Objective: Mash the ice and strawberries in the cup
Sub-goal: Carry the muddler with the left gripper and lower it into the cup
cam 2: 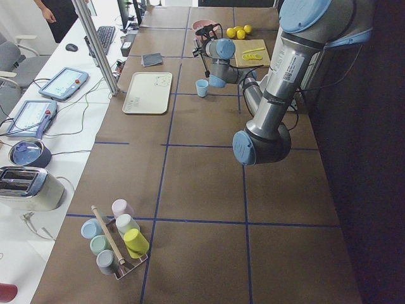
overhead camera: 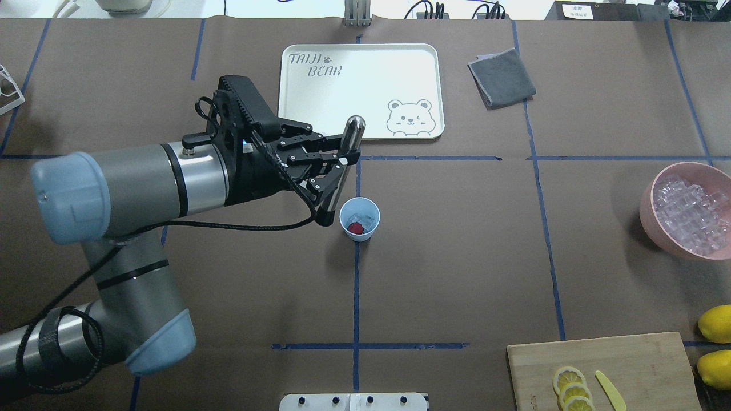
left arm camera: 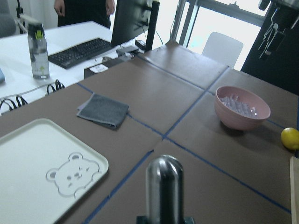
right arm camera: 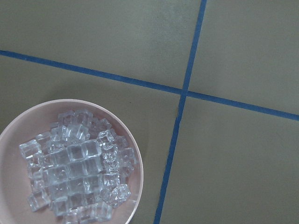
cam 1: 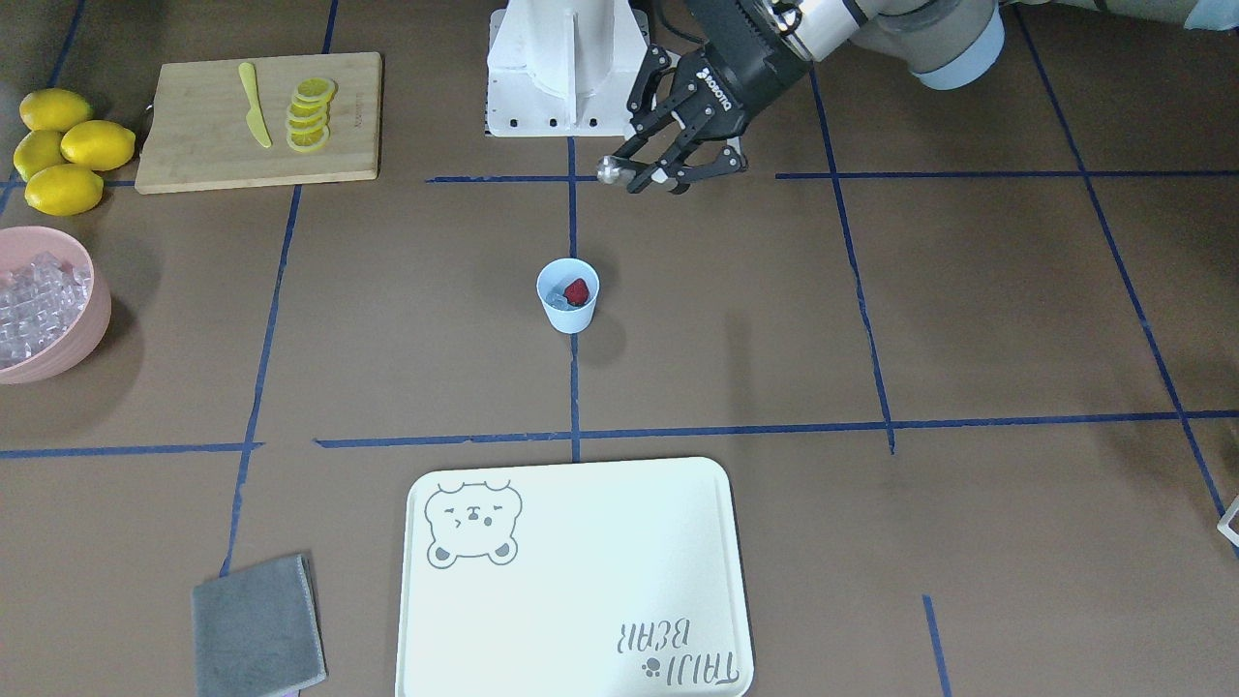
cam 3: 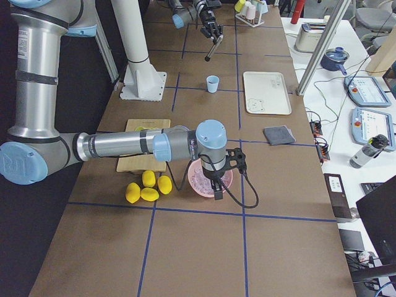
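Muddler [left arm camera: 164,186], pinched in the left gripper [overhead camera: 334,162], hangs tilted near the cup [overhead camera: 360,218], which holds strawberry [overhead camera: 355,228] and ice [overhead camera: 364,216]. Mashing looks unstarted: next, centre the tip over the mouth and press down. Right gripper [cam 3: 216,190] hangs over the bowl [cam 3: 195,178]; it is spread wide open.

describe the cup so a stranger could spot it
From the white bear tray, look toward the robot's base: a lone small tumbler stands on the blue centre tape line. It is pale blue, holding a red strawberry and ice, unlike the wide pink bowl of ice.
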